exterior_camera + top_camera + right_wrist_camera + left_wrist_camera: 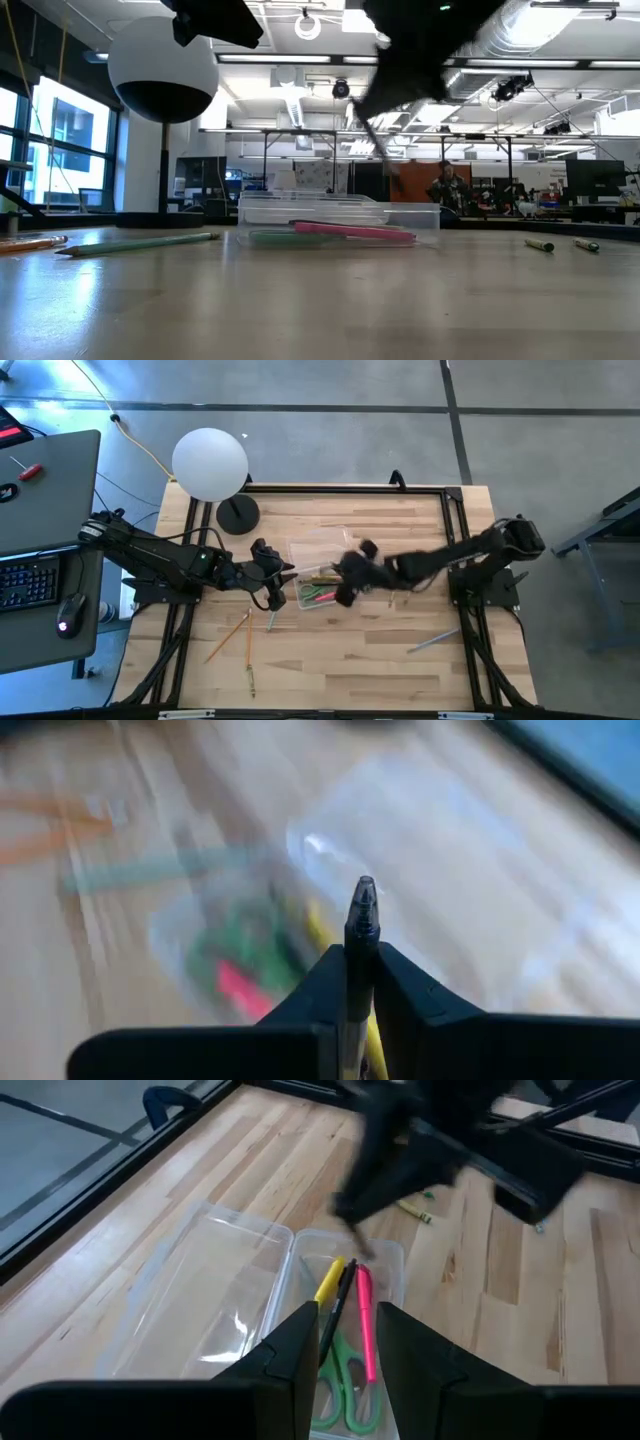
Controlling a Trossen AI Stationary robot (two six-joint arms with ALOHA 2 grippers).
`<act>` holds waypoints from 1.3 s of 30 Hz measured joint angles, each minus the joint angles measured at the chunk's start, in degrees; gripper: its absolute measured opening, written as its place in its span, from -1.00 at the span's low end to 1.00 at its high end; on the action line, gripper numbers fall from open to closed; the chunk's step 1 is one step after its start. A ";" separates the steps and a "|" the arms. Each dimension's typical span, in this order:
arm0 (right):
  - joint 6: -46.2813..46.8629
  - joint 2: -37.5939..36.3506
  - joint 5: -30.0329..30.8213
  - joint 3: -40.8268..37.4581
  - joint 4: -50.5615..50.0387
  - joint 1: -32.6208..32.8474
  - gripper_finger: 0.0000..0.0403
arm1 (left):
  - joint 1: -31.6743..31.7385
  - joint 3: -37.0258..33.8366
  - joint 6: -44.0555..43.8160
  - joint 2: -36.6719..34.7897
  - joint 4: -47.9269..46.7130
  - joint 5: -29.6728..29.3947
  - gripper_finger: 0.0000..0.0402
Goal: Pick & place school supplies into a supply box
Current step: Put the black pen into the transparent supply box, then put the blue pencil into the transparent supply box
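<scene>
Your right gripper [360,982] is pinched shut on a thin black plastic pen [361,920], its tip poking out past the fingers, and it hangs over the small clear plastic supply box [318,596] at mid-table. A pen like this is light, stiff and smooth, so it can swivel or slip between the pads; the grip sits near one end, and I judge a hold nearer the middle would keep it from tipping.

Your left gripper [340,1342] hovers just beside the box on its own side with the jaws apart and nothing between them. Looking past its fingers you see green-handled scissors [340,1380], a pink pen [364,1330], a yellow marker [330,1280] and a dark pen lying in the tray, with the see-through hinged lid [205,1295] folded flat next to it.

The box itself is thin and light; expect it to slide if you nudge its wall.

Outside the box, two orange wooden pencils [232,633] and a green pencil [140,243] lie on the wooden table [380,660] near the left arm; take each round, roll-prone shaft at mid-length
</scene>
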 joint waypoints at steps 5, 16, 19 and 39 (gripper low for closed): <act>-12.27 0.00 -9.59 -0.02 4.07 -5.57 -0.90 | 0.00 0.00 0.01 0.00 -0.09 1.32 -0.32; -26.04 7.65 -15.53 0.46 3.91 -4.58 -0.91 | 0.01 0.00 4.78 -0.02 -0.09 -6.45 -0.32; -30.70 11.72 -10.46 3.27 -0.03 -2.84 -0.92 | 0.04 0.00 4.96 -0.04 -0.07 -7.72 -0.32; -32.80 21.63 -5.00 17.03 -9.88 -1.39 -0.50 | 0.00 0.00 4.96 -0.04 -0.54 -5.41 -0.32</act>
